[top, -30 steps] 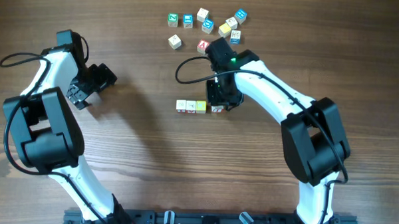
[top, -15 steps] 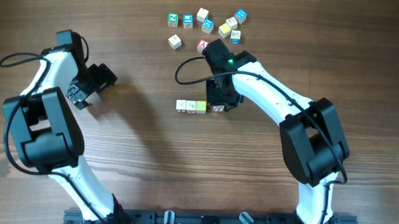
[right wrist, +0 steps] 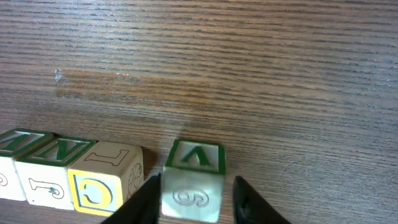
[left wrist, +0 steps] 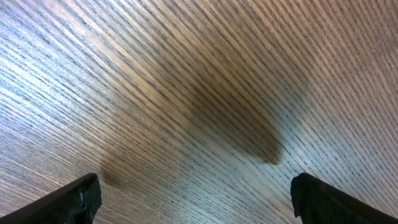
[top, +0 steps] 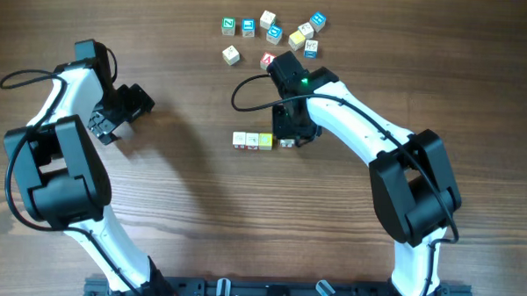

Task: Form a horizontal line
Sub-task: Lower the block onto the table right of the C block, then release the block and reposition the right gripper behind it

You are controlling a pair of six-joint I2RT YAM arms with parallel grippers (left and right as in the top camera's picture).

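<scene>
A row of three small cubes (top: 252,141) lies mid-table; the rightmost is yellow (top: 265,141) with a "C" (right wrist: 99,182). A fourth cube (top: 286,143), cream with a green "V" side (right wrist: 195,157), rests on the table just right of the yellow one, with a small gap between them. My right gripper (top: 288,134) straddles this cube (right wrist: 196,204); a sliver of space shows at the right finger, so the jaws are open. The red "A" cube (top: 268,59) lies loose at the back. My left gripper (top: 122,115) is open and empty over bare wood (left wrist: 196,202).
Several loose cubes (top: 276,32) with blue, green, cream and yellow faces are clustered at the back of the table, behind the right arm. One cream cube (top: 231,54) lies apart to their left. The left arm is at the far left.
My right gripper has opened slightly around the fourth cube, which has stayed in place beside the yellow cube. The left arm has not moved.
</scene>
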